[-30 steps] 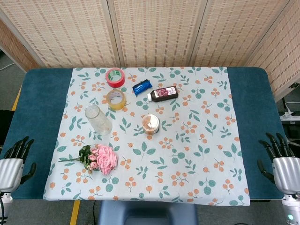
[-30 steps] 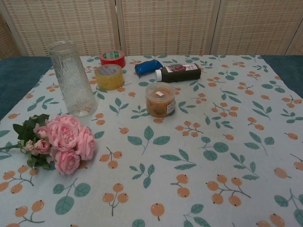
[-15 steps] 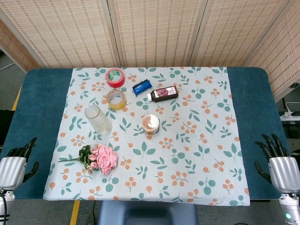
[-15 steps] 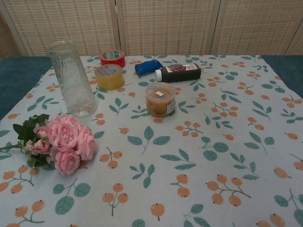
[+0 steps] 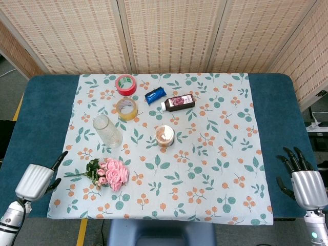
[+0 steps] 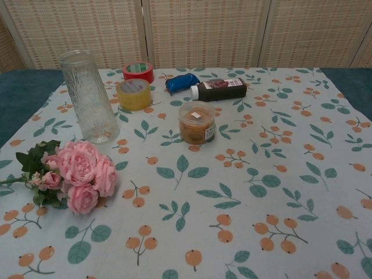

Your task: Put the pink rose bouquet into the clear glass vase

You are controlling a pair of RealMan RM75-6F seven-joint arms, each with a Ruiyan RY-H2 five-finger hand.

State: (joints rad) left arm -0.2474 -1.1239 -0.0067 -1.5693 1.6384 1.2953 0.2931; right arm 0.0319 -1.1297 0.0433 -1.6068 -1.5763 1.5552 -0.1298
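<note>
Pink roses (image 5: pixel 114 173) with green leaves, clear vase (image 5: pixel 107 131), red tape (image 5: pixel 125 84), yellow tape (image 5: pixel 126 108), blue packet (image 5: pixel 155 95), leaf-and-berry patterned white tablecloth (image 5: pixel 215 148).

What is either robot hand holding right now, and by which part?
Nothing. The left robot hand and right robot hand grip nothing; the bouquet lies untouched.

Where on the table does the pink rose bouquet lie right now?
In the head view the pink rose bouquet lies flat near the front left of the floral cloth, in front of the upright clear glass vase, with the left hand just beside its stems.
</note>
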